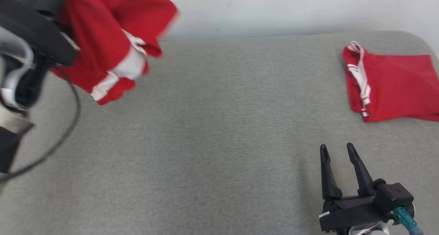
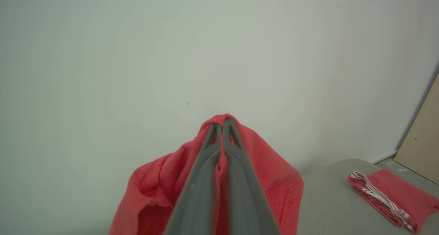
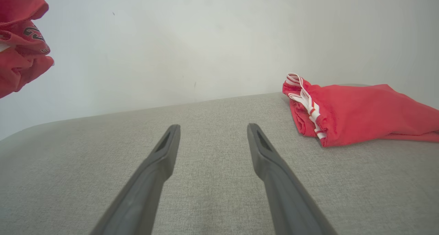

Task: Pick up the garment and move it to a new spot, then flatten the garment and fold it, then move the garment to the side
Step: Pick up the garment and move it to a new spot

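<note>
A pale wall [image 1: 274,8] backs the scene. In front of it lies the grey fabric-covered tabletop [image 1: 205,142], bare across its middle and near side. The red garment [image 1: 103,32], with white trim, hangs bunched in the air over the far left corner of the tabletop, clear of the surface. The left end effector [image 2: 222,123] holds it, with both fingers pressed together on a fold of the cloth. A folded red piece [image 1: 398,87] with white striped edging lies flat at the far right, well apart from the hanging garment. The right end effector [image 1: 337,149] sits at the near right with its fingers spread and nothing between them. A dark cable [image 1: 73,101] loops below the left arm. A tan board [image 2: 422,139] leans at the far right beyond the tabletop.
</note>
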### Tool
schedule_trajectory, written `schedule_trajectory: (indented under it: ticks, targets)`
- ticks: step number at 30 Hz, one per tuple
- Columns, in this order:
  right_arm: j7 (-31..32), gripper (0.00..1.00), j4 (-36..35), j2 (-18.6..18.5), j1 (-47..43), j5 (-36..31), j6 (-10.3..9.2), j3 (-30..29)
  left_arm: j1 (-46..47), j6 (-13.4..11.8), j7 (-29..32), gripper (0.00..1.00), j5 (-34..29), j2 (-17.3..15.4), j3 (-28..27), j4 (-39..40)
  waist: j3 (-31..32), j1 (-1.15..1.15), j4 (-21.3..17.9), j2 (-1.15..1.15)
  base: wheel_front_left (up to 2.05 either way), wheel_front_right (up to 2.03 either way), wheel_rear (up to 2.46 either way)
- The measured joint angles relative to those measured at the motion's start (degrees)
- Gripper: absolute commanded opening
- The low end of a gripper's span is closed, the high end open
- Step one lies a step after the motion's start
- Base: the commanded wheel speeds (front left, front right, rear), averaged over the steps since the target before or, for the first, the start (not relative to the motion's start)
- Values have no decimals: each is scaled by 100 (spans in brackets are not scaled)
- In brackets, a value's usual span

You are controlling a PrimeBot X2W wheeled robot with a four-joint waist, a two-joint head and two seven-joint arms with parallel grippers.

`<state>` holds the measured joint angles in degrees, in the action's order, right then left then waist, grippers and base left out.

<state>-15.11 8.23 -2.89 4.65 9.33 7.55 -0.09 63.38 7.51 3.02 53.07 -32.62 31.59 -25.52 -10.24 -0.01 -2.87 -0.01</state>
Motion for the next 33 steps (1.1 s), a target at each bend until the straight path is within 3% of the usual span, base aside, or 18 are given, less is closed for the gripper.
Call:
schedule_trajectory:
  ticks: [4, 14, 20, 29, 30, 31, 33]
  targets:
    - [-1, 100, -9, -1, -15, 60, 0, 38, -215, -49, 115, 0, -13, 158, 223, 615, 25, 0, -216, 0, 0, 0, 0]
    - [0, 100, -10, -1, -131, 79, 0, 3, -1255, -524, 159, 0, 102, 557, 588, 1688, 52, 1, -829, 0, 0, 0, 0]
    - [0, 100, -3, -1, -131, 93, 0, 59, -2079, -571, -57, 0, 199, 701, 872, 1490, 24, 1, -1075, 0, 0, 0, 0]
    - [0, 100, 18, 0, -96, 116, 0, 168, -2794, -467, -581, 0, 57, 1078, 1269, 383, -48, 1, -1148, 1, 0, 0, 0]
    - [0, 100, 18, -1, -89, 127, 0, 172, -2797, -448, -683, 47, 22, 1124, 1284, 307, -47, 1, -1134, 1, 0, 0, 0]
    - [0, 100, 19, -1, -82, 133, 0, 169, -2794, -439, -776, 100, -4, 1182, 1284, 241, -43, 1, -1116, 1, 0, 0, 0]
    - [0, 100, 16, -1, -73, 154, 0, 171, -2780, -393, -1031, 100, -8, 1288, 1227, 197, -23, 1, -1068, 0, 0, 0, 0]
